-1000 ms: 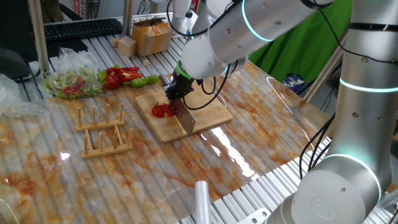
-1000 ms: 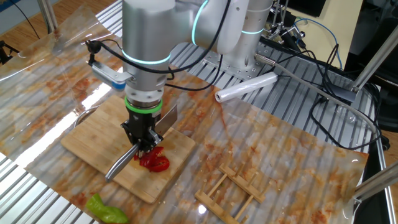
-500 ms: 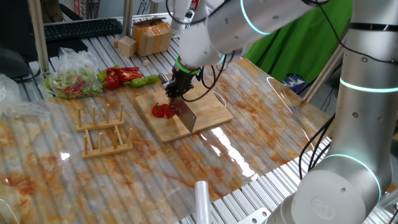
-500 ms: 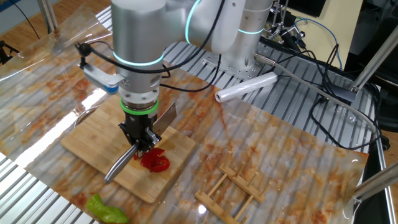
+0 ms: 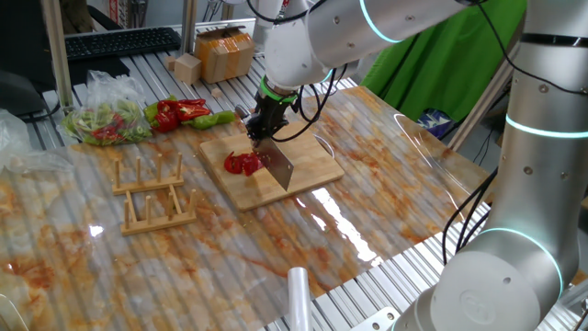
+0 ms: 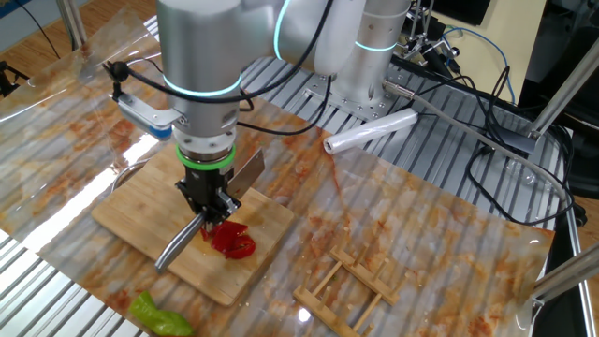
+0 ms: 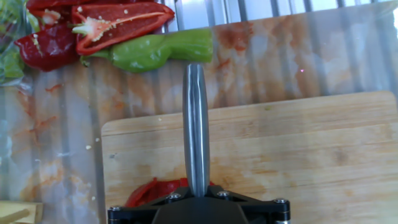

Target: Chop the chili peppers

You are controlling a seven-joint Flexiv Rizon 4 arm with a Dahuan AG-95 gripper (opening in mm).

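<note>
One fixed view
- Gripper: the black two-finger gripper (image 5: pixel 260 127) points down over the rectangular pale wooden cutting board (image 5: pixel 312 170), jaws clenched on the handle of a steel cleaver (image 5: pixel 279 168) whose flat blade slants down to the board.
- Chili peppers: the glossy red chili peppers (image 5: pixel 243 164) lie in a cluster on the board, just beside the blade.
- Beyond the board: cut red and green bell pepper pieces (image 5: pixel 188 112) lie on the stained clear table cover (image 5: pixel 386 175).
- Rack: a small wooden slatted rack (image 5: pixel 152 193) stands near the board.

The other fixed view
- Gripper: gripper (image 6: pixel 211 207) is closed around the grey cleaver handle (image 6: pixel 178 248), which slopes toward the board's edge.
- Chili peppers: chili peppers (image 6: pixel 232 240) rest right below the fingers.

Hand view
- Handle: runs up the middle over the board (image 7: pixel 323 149).
- Chili peppers: a red sliver (image 7: pixel 149 191) shows at the gripper body.
</note>
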